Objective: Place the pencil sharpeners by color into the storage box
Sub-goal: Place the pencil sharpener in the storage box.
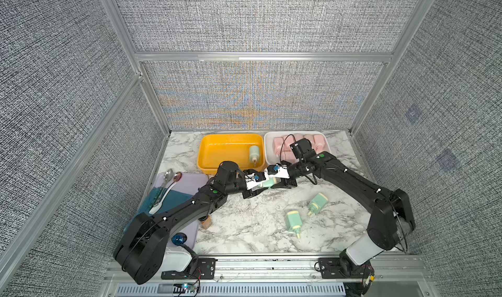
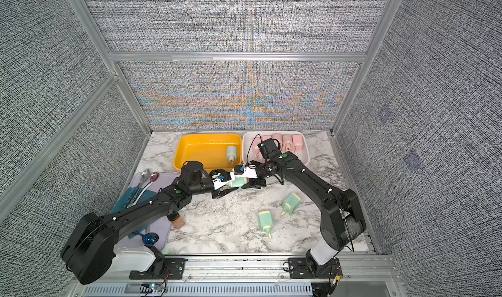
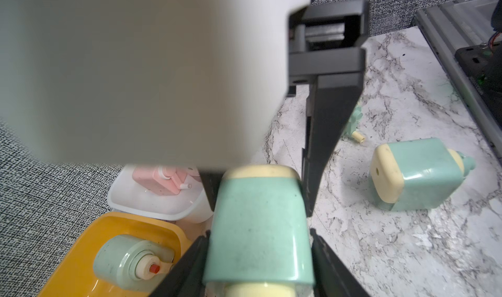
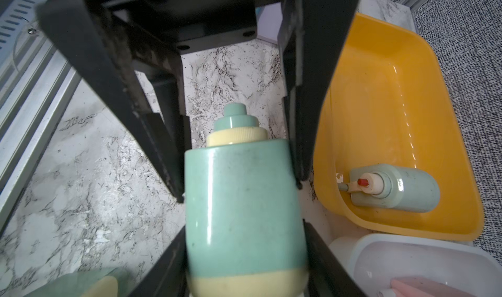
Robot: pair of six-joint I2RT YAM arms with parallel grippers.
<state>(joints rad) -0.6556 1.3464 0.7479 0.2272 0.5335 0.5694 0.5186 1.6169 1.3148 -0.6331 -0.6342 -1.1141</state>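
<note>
While the right gripper (image 4: 244, 225) pinches the held mint sharpener (image 1: 267, 183) near its flat cream end, clear of the marble table (image 1: 244, 227), the left gripper (image 3: 259, 231) has its fingers on either side of the body at the crank end. Cannot tell whether they press it or only flank it. The handover spot is mid-table, just in front of the near right corner of the yellow tub (image 1: 217, 146). That tub holds one binned mint sharpener (image 1: 254, 153) lying by its right wall. The white tub (image 1: 267, 146) sits just beside it with pink sharpeners (image 1: 279, 142) lined up inside. The right arm's wrist crosses over them in both top views, so the count is hidden. A loose mint sharpener (image 1: 318, 202) and a second loose mint sharpener (image 1: 293, 221) lie on their sides front-right, apart from each other and from the grippers. The left arm lies across a lavender tray (image 1: 195, 181) carrying spoons (image 1: 168, 177), a blue cloth (image 1: 176, 197) and a blue glass ball (image 1: 179, 239). A brown jar (image 1: 205, 222) pokes out from under that arm. A blurred pale surface blocks much of the left wrist view.
</note>
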